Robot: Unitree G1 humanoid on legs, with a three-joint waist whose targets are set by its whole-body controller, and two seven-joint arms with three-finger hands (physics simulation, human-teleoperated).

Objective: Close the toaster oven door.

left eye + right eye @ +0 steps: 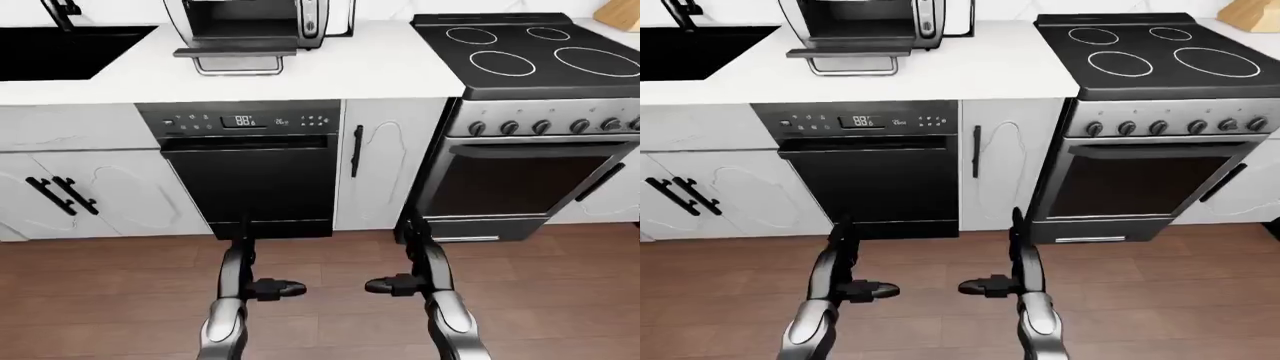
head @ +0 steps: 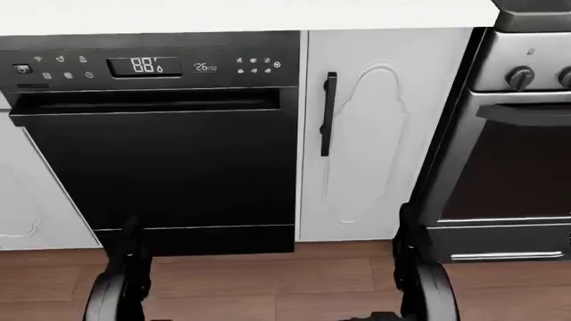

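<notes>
Gaping toaster oven [image 1: 255,26], door [image 1: 235,52] down, seemingly empty; both hands' fingers' spread indiscernible.

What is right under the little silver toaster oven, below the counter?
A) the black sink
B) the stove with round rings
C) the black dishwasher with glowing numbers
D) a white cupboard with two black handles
C: in the left-eye view the silver toaster oven with its door hanging open sits on the white countertop directly above the black dishwasher with the lit number display.
</notes>
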